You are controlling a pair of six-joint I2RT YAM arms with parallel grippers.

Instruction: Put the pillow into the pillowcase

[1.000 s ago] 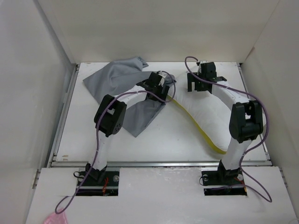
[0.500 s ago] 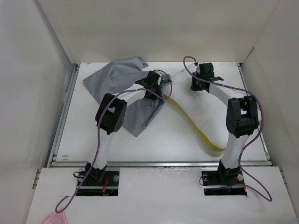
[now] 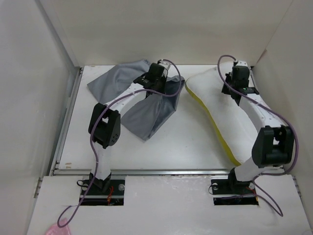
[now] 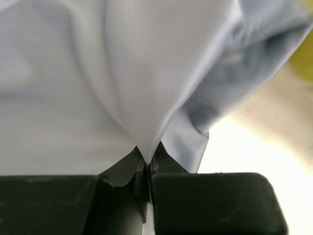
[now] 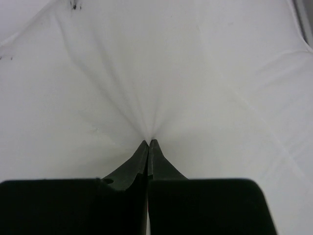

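The grey pillowcase lies crumpled at the back left of the table, with one flap hanging down toward the middle. My left gripper is shut on a fold of the pillowcase; the cloth is pinched into a point between the jaws at the left gripper. The white pillow with its yellow band lies on the right. My right gripper is shut on a pinch of the pillow fabric, and creases fan out from the right gripper.
White walls close in the table on the left, back and right. A raised rail runs along the near edge in front of both arm bases. A pink scrap lies at the bottom left, off the table.
Both grippers have shut, the left on the pillowcase and the right on the pillow. The left moved toward the back, lifting the grey cloth. The right moved right and back, dragging the pillow.
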